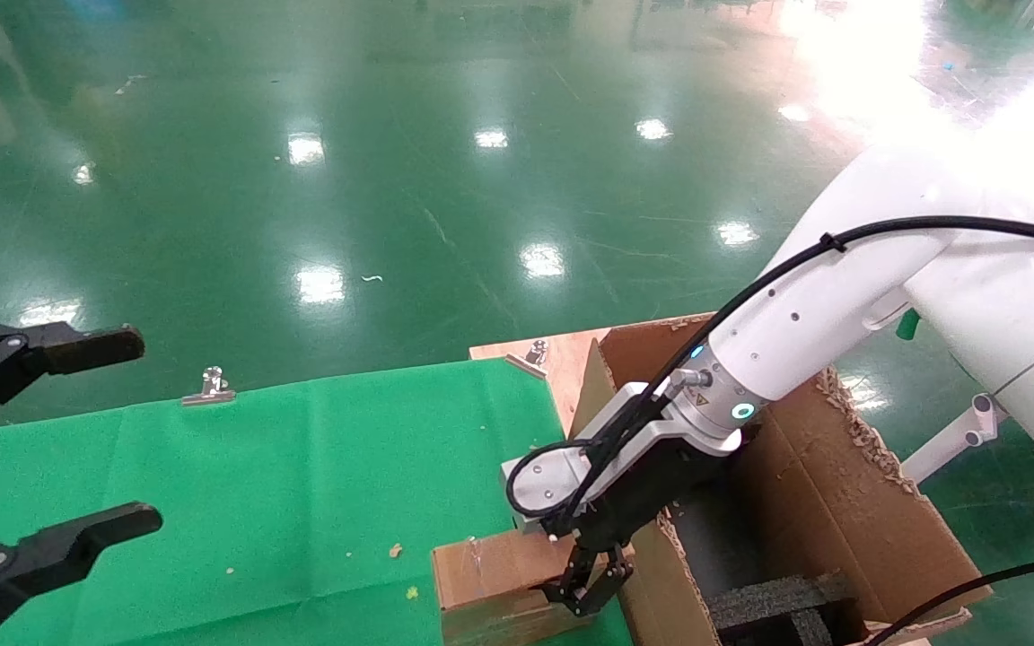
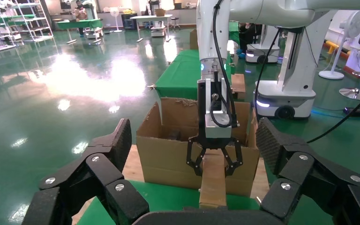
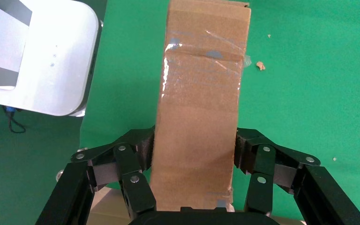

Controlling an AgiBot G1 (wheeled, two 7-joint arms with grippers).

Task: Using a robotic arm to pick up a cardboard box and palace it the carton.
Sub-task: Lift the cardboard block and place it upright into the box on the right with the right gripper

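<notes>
The small cardboard box (image 1: 490, 579) is lying on the green-covered bench (image 1: 302, 467), just beside the near wall of the big open carton (image 1: 849, 502). The right gripper (image 1: 591, 588) is reaching down over the box's end nearest the carton, its jaws straddling the two long sides — in the right wrist view the pads (image 3: 146, 149) are sitting against the cardboard, so the jaws appear to be gripping the box (image 3: 201, 108), though how firmly is hard to tell.

The box looks light and fairly stiff, probably crushable if squeezed hard. Its clear tape is likely slick, so the bare cardboard of the long sides is the better hold. Gripped near one end, it may tip when lifted.

The left gripper (image 1: 41, 440) is hanging wide open over the bench's far left, well apart from the box.
</notes>
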